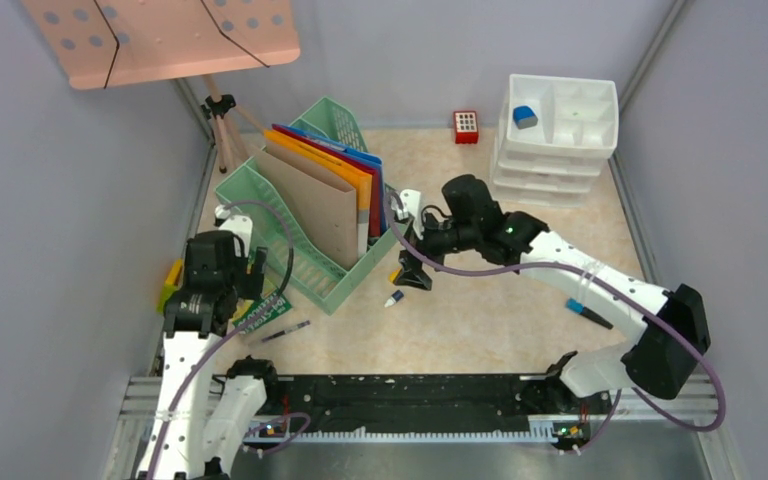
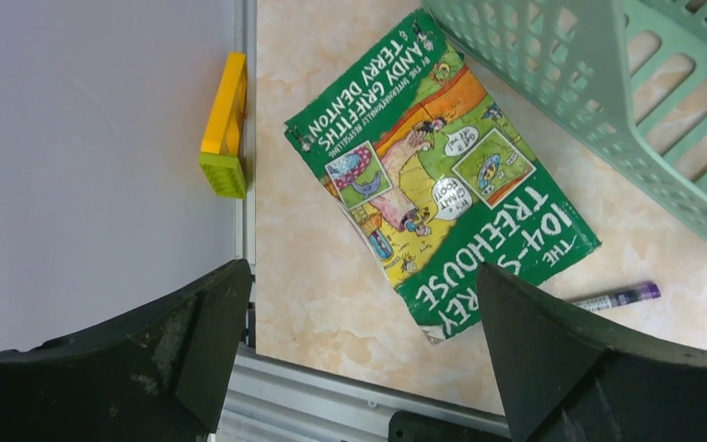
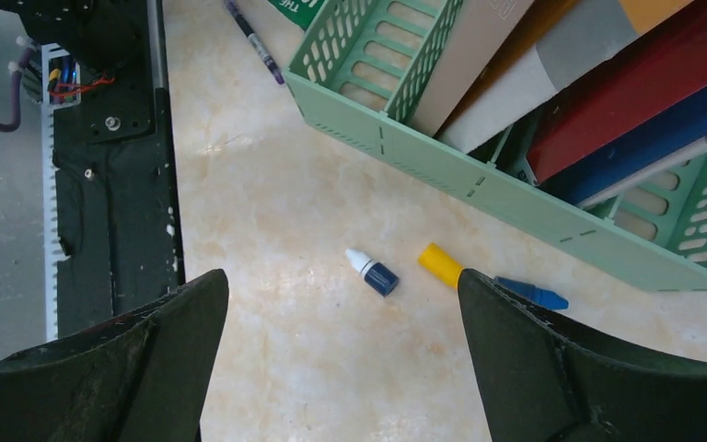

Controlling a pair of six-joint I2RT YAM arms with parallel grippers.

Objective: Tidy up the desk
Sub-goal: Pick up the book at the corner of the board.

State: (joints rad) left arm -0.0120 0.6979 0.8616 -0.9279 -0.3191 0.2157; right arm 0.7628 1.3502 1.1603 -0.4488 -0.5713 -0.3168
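Observation:
The desk (image 1: 480,330) is a beige marbled top. A green paperback (image 2: 437,175) lies flat at its front left, beside the mint file rack (image 1: 310,215) that holds upright folders. My left gripper (image 2: 364,276) hovers open above the book, holding nothing. It shows at the left edge in the top view (image 1: 248,283). My right gripper (image 3: 341,281) is open over bare desk near the rack's front corner (image 1: 410,255). Just ahead of it lie a small blue dropper bottle (image 3: 373,273), a yellow-capped piece (image 3: 440,262) and a blue marker (image 3: 532,293).
A purple pen (image 2: 617,296) lies right of the book. A yellow-green block (image 2: 225,124) rests against the left wall. A white drawer unit (image 1: 558,130), a red cube (image 1: 466,126), another marker (image 1: 588,314) and a pink music stand (image 1: 160,35) are also in view.

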